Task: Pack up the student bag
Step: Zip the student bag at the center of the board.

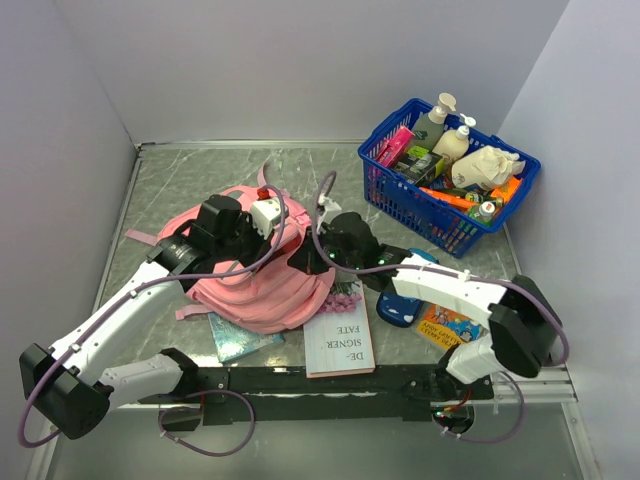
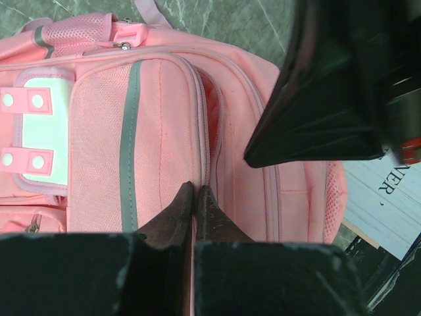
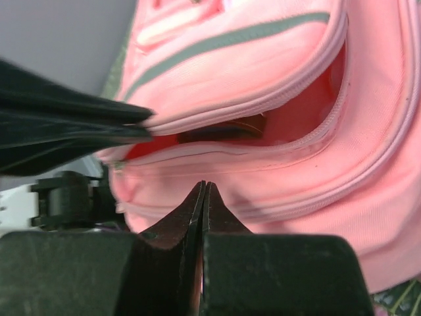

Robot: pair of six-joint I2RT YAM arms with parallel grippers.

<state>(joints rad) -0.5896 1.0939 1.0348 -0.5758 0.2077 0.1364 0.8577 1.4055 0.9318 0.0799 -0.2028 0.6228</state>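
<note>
The pink student bag (image 1: 262, 292) lies front-up on the left half of the table, its main zip gaping. My left gripper (image 1: 284, 241) is shut, its tips (image 2: 196, 189) pinching the seam by the zip, and it holds the upper lip of the opening raised (image 3: 150, 121). My right gripper (image 1: 305, 262) is also shut, its tips (image 3: 204, 185) against the lower lip of the opening. I cannot tell whether fabric is caught between them. A dark item (image 3: 223, 128) shows inside the student bag (image 3: 316, 151).
A blue plastic basket (image 1: 420, 215) of bottles and packets stands at the back right. A white book (image 1: 340, 340) lies at the bag's near right corner and a blue book (image 1: 240, 345) pokes out beneath the bag. A blue object (image 1: 403, 303) and a colourful booklet (image 1: 447, 325) lie under the right arm.
</note>
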